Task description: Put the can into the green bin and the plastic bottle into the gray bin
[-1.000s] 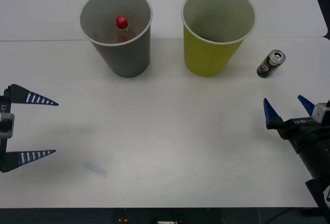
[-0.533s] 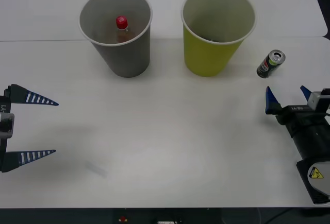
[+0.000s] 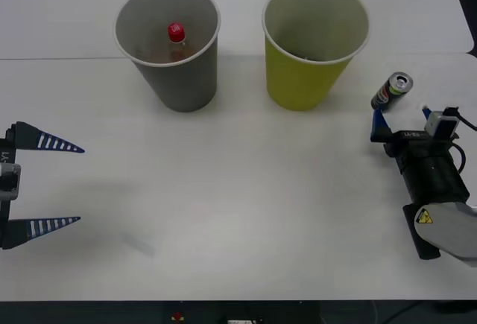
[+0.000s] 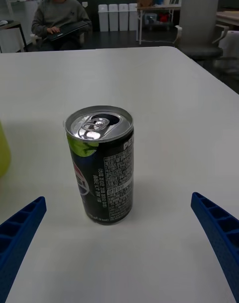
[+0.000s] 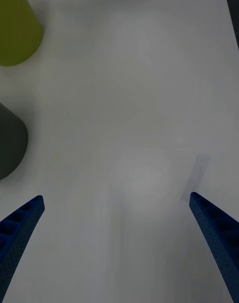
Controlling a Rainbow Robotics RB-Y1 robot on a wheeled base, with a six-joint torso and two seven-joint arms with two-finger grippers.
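The dark can (image 3: pixel 390 91) stands upright on the white table, to the right of the green bin (image 3: pixel 305 78). My right gripper (image 3: pixel 402 119) is open just in front of the can. In the right wrist view the can (image 4: pixel 102 168) stands between and slightly beyond the blue fingertips, with the right gripper (image 4: pixel 118 198) not touching it. The plastic bottle (image 3: pixel 177 41), red cap up, is inside the gray bin (image 3: pixel 182 78). My left gripper (image 3: pixel 80 185) hangs open at the table's left side, holding nothing.
The two bins stand side by side at the back of the table (image 3: pixel 246 190). The left wrist view shows the green bin (image 5: pixel 15 29), the gray bin (image 5: pixel 10 143) and bare table between the left gripper (image 5: pixel 115 197) fingers. A table seam runs behind the bins.
My right gripper has moved forward and slightly left toward the can, closing the gap to it. The left arm, the bins, the bottle and the can have not moved.
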